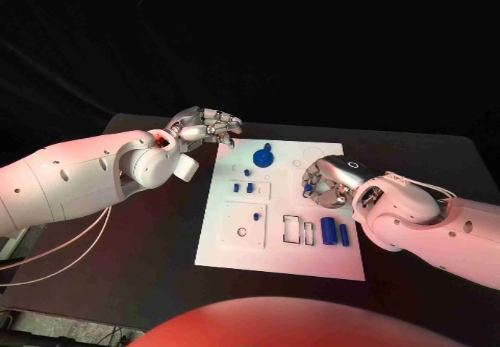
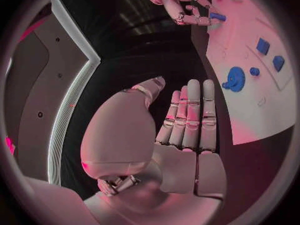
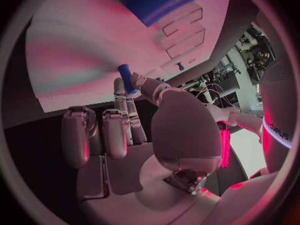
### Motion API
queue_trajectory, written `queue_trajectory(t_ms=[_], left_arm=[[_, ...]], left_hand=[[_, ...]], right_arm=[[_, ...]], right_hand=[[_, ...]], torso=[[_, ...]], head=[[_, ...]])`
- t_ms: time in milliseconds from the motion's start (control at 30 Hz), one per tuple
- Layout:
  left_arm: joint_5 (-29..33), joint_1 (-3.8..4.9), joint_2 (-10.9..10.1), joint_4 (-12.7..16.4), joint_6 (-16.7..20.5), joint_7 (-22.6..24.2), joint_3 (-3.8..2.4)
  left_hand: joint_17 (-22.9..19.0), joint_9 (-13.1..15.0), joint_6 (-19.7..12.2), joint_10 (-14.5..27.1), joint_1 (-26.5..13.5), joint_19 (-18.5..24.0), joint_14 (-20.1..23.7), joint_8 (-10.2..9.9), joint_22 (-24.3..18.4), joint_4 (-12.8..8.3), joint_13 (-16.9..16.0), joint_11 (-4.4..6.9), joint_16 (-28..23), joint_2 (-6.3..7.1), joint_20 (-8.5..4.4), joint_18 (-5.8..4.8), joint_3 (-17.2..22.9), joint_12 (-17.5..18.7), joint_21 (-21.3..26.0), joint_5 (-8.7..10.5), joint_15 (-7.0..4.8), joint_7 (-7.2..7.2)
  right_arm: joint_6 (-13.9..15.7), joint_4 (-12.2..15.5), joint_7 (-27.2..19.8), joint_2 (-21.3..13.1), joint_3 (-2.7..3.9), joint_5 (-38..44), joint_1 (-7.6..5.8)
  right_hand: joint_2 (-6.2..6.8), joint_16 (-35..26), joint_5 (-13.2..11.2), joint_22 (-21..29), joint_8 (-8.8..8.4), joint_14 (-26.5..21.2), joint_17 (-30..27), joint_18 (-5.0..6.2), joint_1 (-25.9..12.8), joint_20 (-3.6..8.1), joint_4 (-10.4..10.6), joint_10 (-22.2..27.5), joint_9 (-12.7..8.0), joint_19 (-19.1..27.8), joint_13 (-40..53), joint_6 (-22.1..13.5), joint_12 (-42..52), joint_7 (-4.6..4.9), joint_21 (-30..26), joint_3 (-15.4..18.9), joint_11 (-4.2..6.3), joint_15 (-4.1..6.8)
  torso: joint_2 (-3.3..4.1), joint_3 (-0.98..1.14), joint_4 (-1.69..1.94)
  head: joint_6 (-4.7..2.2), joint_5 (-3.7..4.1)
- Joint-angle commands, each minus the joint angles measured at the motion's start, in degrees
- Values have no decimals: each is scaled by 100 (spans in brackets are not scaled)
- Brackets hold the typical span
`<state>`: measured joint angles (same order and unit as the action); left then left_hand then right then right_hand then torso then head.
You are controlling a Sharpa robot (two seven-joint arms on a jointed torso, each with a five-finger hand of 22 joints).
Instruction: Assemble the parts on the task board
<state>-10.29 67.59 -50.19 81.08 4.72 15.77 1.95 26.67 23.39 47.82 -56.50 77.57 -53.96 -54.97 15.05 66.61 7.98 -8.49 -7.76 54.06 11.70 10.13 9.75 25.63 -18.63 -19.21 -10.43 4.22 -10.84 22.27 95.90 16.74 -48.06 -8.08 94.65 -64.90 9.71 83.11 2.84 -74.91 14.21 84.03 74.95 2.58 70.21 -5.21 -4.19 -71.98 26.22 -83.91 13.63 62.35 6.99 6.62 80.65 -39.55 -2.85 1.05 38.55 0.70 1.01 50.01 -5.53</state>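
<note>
Task board [image 1: 279, 249]: white rectangular plate, flat at table centre, with outlined recesses; blue gear [image 1: 264, 156] near its far edge; two small blue blocks [image 1: 243, 188] mid-left; two blue cylinders [image 1: 334, 231] lying side by side at right.

Small blue part [image 3: 125, 78] pinched in right hand [image 1: 325, 185]: lower end hidden by fingertips [image 3: 139, 80]. Large blue piece [image 3: 164, 1] beyond them blurred, cut off by the rim.
</note>
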Motion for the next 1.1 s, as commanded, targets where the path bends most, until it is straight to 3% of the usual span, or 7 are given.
queue_trajectory(t_ms=[33, 167, 333, 533, 800, 1100], left_arm=[[28, 5, 3, 3, -88, 12, -4], [28, 5, 5, -4, -94, 6, -4], [28, 4, 15, -23, -101, 8, -4], [28, 4, 52, -49, -121, 21, -4], [30, 3, 125, -84, -139, 34, -4], [31, 3, 168, -98, -146, 38, -4]], left_hand=[[2, -2, -21, 33, -45, 21, 25, 36, -9, 1, -4, 2, -39, -25, 10, 48, 28, -31, 22, 34, -4, 2], [2, -2, -21, 33, -45, 21, 25, 36, -9, 1, -4, 2, -39, -25, 10, 48, 28, -31, 22, 34, -4, 2], [2, -2, -21, 33, -45, 21, 25, 36, -9, 1, -4, 2, -39, -25, 10, 48, 28, -31, 22, 34, -4, 2], [3, -2, -25, 36, -43, 20, 26, 41, -12, -7, -5, 2, -40, -27, 10, 49, 34, -35, 25, 39, -5, 1], [3, -2, -25, 36, -43, 20, 26, 41, -12, -7, -5, 2, -40, -27, 10, 49, 34, -35, 25, 39, -5, 1], [3, -2, -25, 36, -43, 20, 26, 41, -12, -7, -5, 2, -40, -27, 10, 49, 34, -35, 25, 39, -5, 1]], right_arm=[[240, 96, 77, -37, 7, 17, -9], [254, 379, 81, -144, 25, -72, -54], [313, 770, 61, -189, 46, -118, -125], [382, 1016, -32, 67, 53, -183, -132], [318, 934, -186, 715, 20, -262, 106], [116, 602, -322, 1157, -40, -359, 383]], right_hand=[[-73, 10, 20, -1259, 50, 320, 175, -65, 45, 42, 12, -43, 147, -260, 1, 56, -12, -49, 0, -18, 13, 36], [-77, 11, 27, -1260, 59, 320, 176, -67, 59, 46, 1, -43, 163, -262, 8, 52, -19, -50, 6, -23, 18, 40], [-80, 12, 32, -1261, 67, 320, 177, -67, 69, 49, -7, -46, 175, -263, 13, 52, -22, -50, 8, -26, 20, 42], [-83, 11, 44, -1260, 79, 320, 174, -67, 85, 54, -23, -49, 194, -262, 21, 49, -29, -48, 8, -32, 23, 46], [-81, -1, 56, -1251, 81, 315, 150, -60, 85, 58, -30, -38, 213, -249, 29, 24, -46, -37, -27, -32, 14, 44], [-74, -5, 60, -1248, 81, 314, 142, -59, 73, 57, -29, -26, 225, -245, 34, 5, -60, -33, -37, -25, 7, 40]], torso=[[1, -2, 14], [-4, -6, 18], [-8, -3, -2], [-10, -5, -3], [-8, -8, 22], [-14, -18, 5]], head=[[-1, -11], [-1, -41], [-1, -79], [-1, -133], [-1, -227], [-1, -299]])
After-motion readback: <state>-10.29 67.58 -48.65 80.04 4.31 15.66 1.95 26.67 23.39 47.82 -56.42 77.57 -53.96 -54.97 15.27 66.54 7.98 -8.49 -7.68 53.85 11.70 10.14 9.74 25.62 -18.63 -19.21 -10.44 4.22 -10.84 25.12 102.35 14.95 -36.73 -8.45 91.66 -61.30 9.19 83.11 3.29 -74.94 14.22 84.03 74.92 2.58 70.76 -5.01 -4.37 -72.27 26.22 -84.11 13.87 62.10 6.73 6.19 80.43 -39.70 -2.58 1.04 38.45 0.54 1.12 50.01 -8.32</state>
